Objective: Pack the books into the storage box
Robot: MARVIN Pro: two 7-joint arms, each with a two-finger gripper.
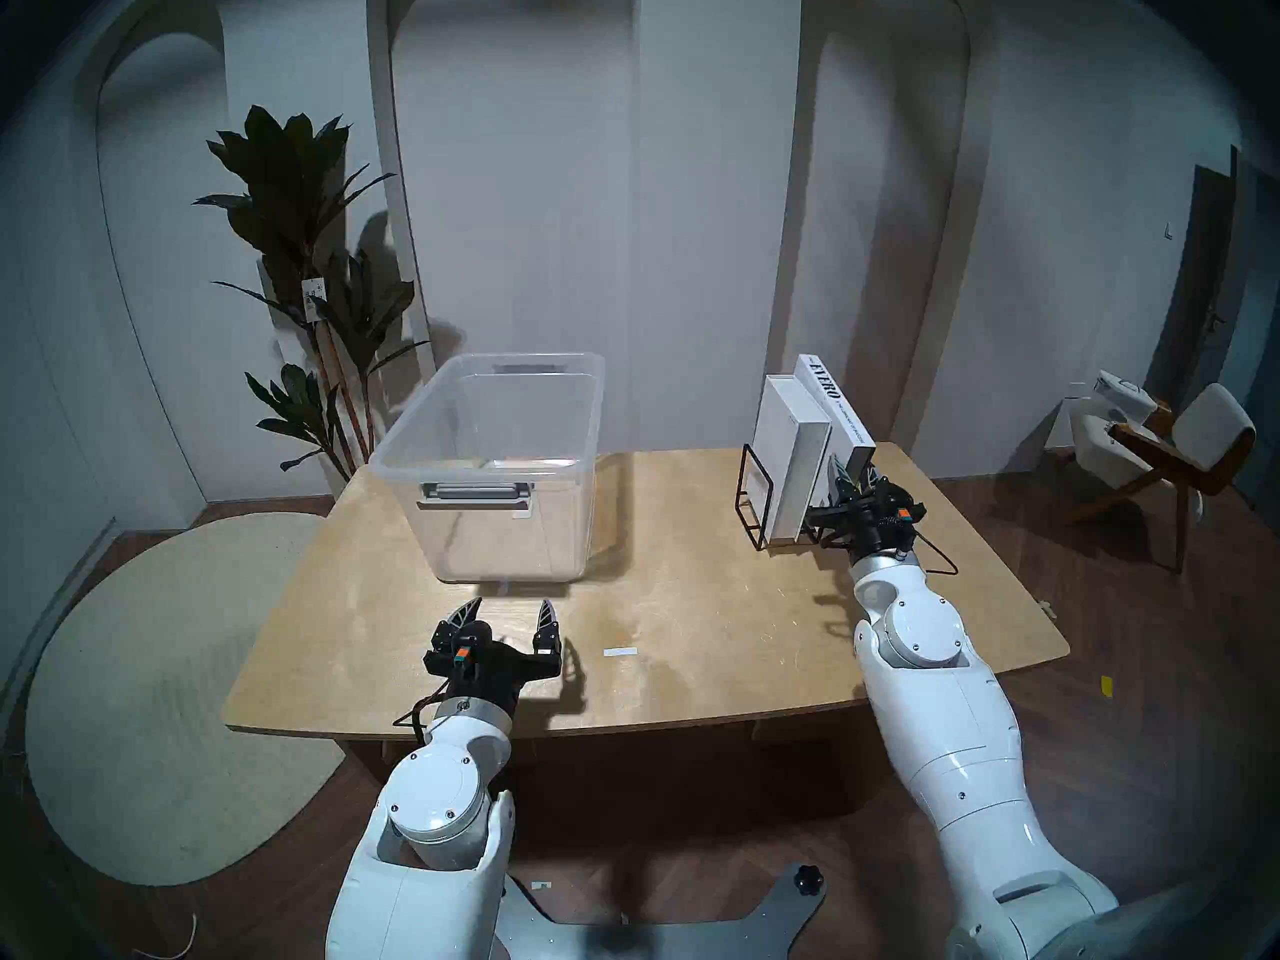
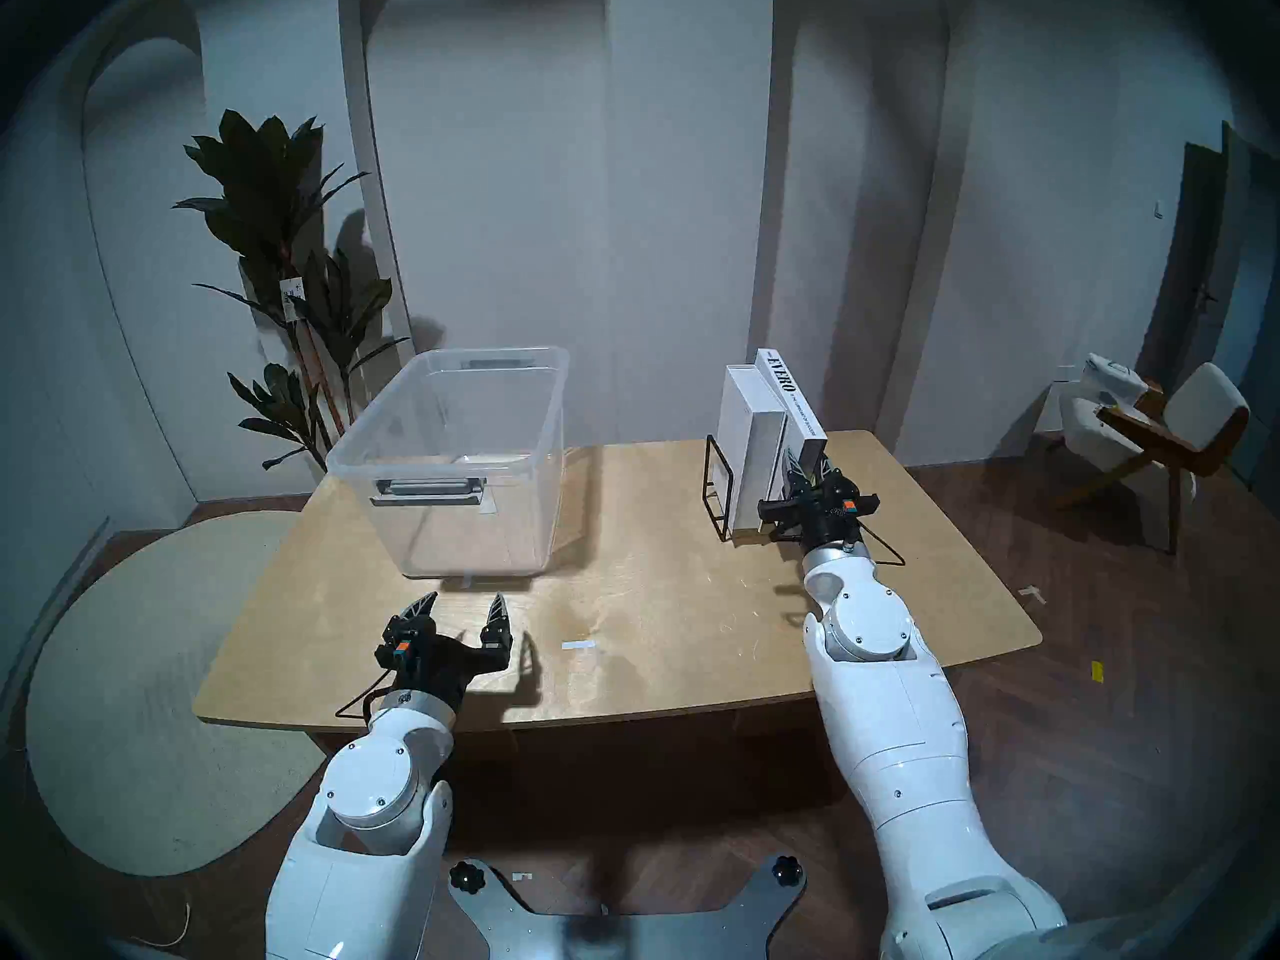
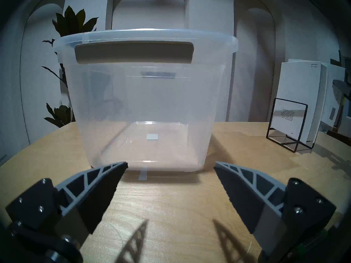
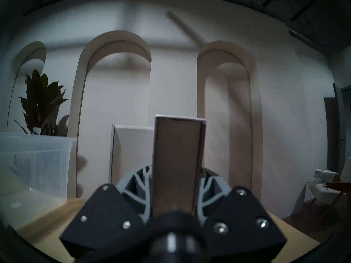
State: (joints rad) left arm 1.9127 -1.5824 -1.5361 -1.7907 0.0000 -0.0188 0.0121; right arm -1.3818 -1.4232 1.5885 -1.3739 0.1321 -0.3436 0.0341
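The clear storage box [image 1: 478, 468] stands on the table at the back left, with no book in it; it also shows in the right head view [image 2: 443, 468] and close ahead in the left wrist view [image 3: 148, 105]. Two books stand in a black wire rack [image 1: 751, 494] at the back right. The thick plain-white book [image 1: 796, 467] stands upright. My right gripper [image 1: 859, 475] is shut on the near end of the smaller book with black spine lettering [image 1: 831, 404], whose brown face [image 4: 176, 152] sits between the fingers. My left gripper [image 1: 511, 605] is open and empty in front of the box.
A strip of tape [image 1: 618, 652] lies on the wooden table [image 1: 692, 591] between the arms. A tall plant [image 1: 305, 259] stands behind the box on the left. A chair [image 1: 1163, 453] is on the floor to the right, and a round rug [image 1: 152, 661] to the left.
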